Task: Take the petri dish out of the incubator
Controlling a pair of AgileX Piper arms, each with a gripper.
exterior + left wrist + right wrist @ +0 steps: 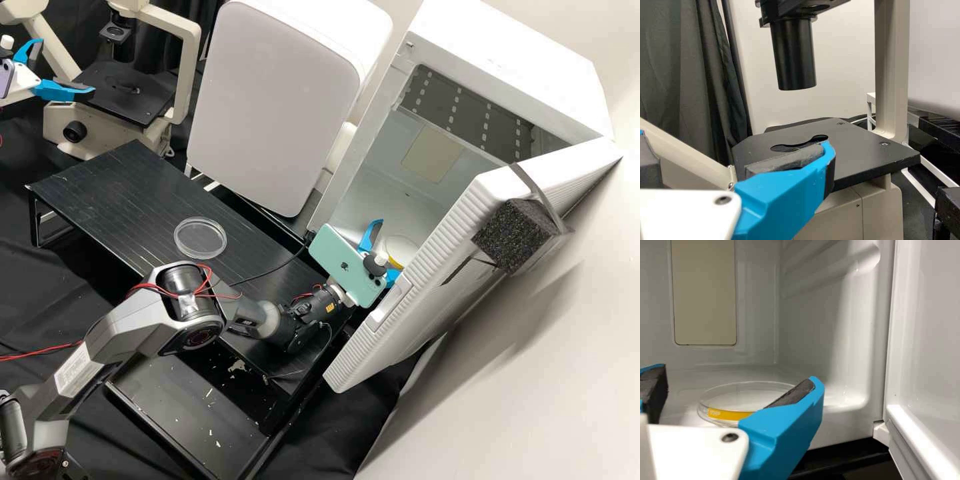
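High view: a white incubator [507,50] stands at the far right with its door [433,293] swung wide, presumably to give the gripper a way in. The petri dish [401,250] lies inside, flat on the incubator floor. The right gripper [388,250] is in there too, its blue fingers spread around the dish's near side, likely so they can close on its rim. A pale green phone [347,263] is mounted behind them, close to the door's edge; it could knock the door on the way out. A dark foam block [513,233] is strapped to the door. On the black bench [120,193] are a clear round dish or lid [200,238] and a thin cable [267,270]. The left gripper [65,68] is at upper left by a microscope [187,73], its fingers apart.

Left wrist view: a blue finger with a dark pad is in front of the microscope's flat black stage [865,150], under a black tube [794,60].

Right wrist view: the petri dish, clear with a yellow label [727,414], appears between the parted fingers, nothing pinched; whether either touches it, I cannot tell. The incubator's side wall [827,325] and door limit sideways room.
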